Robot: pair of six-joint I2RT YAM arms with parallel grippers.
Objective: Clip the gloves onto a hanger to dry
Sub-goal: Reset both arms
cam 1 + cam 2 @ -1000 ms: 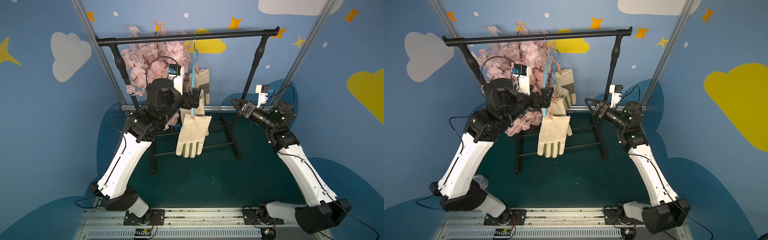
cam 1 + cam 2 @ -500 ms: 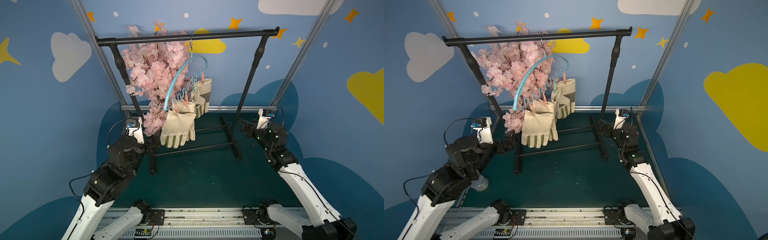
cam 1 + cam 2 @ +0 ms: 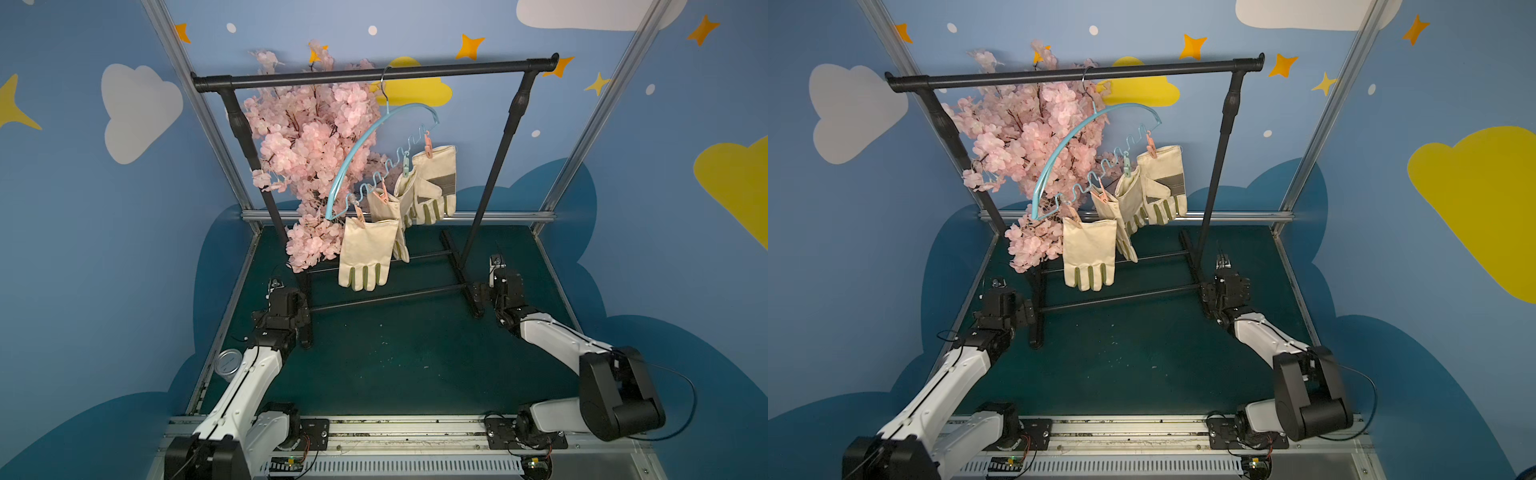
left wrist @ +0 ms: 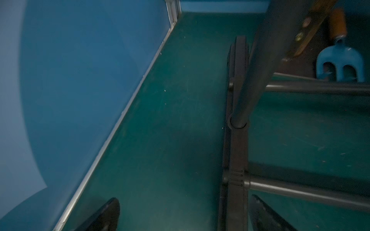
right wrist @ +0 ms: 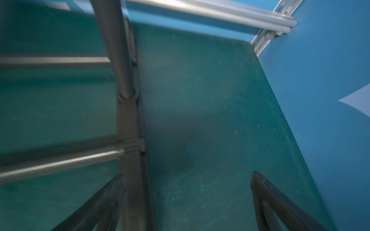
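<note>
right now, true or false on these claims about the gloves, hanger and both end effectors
1. The hanger hangs from the black rack's top bar. True.
2. One glove lies on the green floor. False: the gloves all hang pegged to the hanger.
3. The left end effector grips a glove. False: it is open and empty, low by the rack's foot.
4. The right end effector is open. True.
5. A blue hand fork lies on the floor. True.

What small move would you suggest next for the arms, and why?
Probably just lower them to rest: all four gloves hang pegged on the hanger, which hooks the rack, and the left hand and right hand are open, empty and low.
</note>
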